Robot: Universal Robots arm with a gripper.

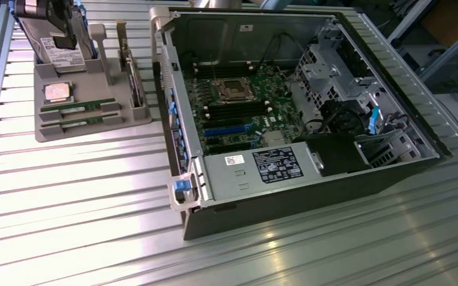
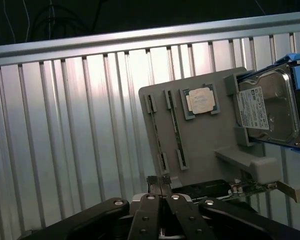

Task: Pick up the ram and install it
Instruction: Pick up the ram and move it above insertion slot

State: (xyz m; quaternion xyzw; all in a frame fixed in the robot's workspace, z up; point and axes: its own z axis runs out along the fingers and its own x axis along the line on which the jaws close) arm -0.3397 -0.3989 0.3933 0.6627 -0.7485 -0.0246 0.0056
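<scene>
The jaws are closed completely, tip against tip, and there is nothing between them. In the wrist view the closed tips appear just beside the edge of the grey holder (image 2: 210, 140). I cannot tell whether they touch it.

The ram is not picked up. Two sticks alike lie in this holder, each on its long edge in its own slot, parallel and just beside each other. The first ram stick (image 1: 80, 108) (image 2: 175, 130) is the one nearer to the processor chip (image 1: 57, 92) (image 2: 201, 100). The second ram stick (image 1: 80, 122) (image 2: 156, 135) lies on its other side, toward the holder's edge.

In the exterior view the holder (image 1: 93, 132) is in the upper left of the frame, on the ribbed metal counter (image 1: 78, 196). It also carries a hard drive (image 1: 54, 44) (image 2: 270, 107) standing upright at its far end and an upright card (image 1: 133, 77) along the side that faces the computer.

The open computer case (image 1: 293, 208) fills the middle and the right of that frame, well apart from the sticks. Inside it the green motherboard (image 1: 249, 119) lies flat, with black memory slots (image 1: 233, 110) near its middle and a grey power supply (image 1: 245, 173) at the lower side.
</scene>
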